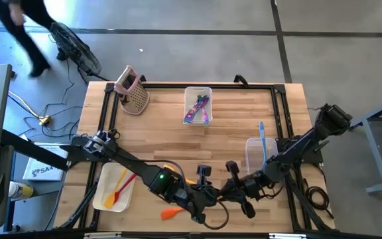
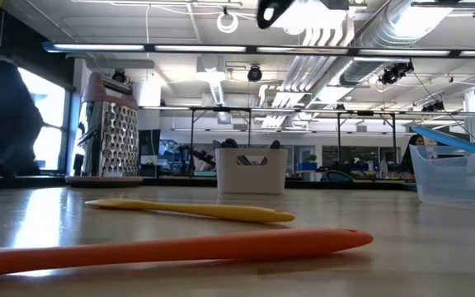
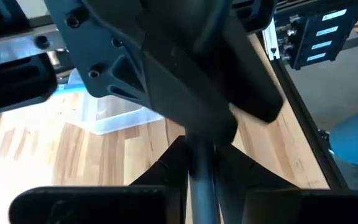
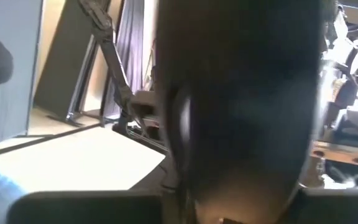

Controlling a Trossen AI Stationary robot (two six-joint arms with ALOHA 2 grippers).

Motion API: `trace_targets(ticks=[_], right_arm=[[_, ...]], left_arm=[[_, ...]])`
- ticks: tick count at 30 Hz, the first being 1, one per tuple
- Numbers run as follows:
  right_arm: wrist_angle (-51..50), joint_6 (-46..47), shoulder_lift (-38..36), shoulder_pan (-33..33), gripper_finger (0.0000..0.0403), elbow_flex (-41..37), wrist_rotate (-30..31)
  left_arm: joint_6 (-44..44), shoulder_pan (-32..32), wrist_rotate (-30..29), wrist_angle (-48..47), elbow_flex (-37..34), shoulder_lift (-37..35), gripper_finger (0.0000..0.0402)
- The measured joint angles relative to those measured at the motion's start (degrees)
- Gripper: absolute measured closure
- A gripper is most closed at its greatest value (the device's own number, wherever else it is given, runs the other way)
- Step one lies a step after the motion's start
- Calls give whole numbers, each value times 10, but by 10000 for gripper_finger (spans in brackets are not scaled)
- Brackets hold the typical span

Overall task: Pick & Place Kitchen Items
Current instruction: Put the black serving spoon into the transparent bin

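I've got utensils in the bins (image 1: 197,93), an orange spatula (image 1: 171,213) and a yellow one (image 2: 192,211) loose on the tabletop at bottom centre, where both tools crowd together, their grip impossible to tell.

orange spatula (image 2: 171,247), yellow spatula (image 2: 192,209), blue utensil (image 1: 262,139) in clear bin (image 1: 254,156), pink grater (image 1: 132,93), wood-grain table (image 1: 231,126).

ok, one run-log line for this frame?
left gripper: front centre, fingers unclear | right gripper: facing it, fingers unclear | orange utensil: on table by front edge | white bin: holds yellow and red utensils
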Motion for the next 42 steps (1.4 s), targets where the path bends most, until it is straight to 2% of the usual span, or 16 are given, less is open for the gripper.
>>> trace_targets(ticks=[4,10,14,17,21,25,30,37,42], right_arm=[[-3,1,0,0,365,0,5],[-31,41,1,2,369,-3,-2],[-43,39,3,8,369,-5,0],[-58,35,-3,18,369,-4,47],[-118,40,-35,42,369,-4,119],[-191,55,-82,73,369,-4,220],[-302,136,-148,106,369,-2,355],[-439,207,-239,153,369,-2,544],[-522,279,-318,177,369,-2,595]], left_arm=[[-8,0,1,-5,0,0,355],[18,-3,-4,-19,1,-2,292],[16,-2,-8,-40,3,-5,265],[9,-2,-7,-74,2,-4,260],[-48,-3,0,-143,2,-4,259],[-129,-3,30,-234,2,-3,258],[-222,-8,47,-310,1,4,257],[-246,-23,40,-293,-40,10,257],[-250,-22,54,-281,-104,11,257]])
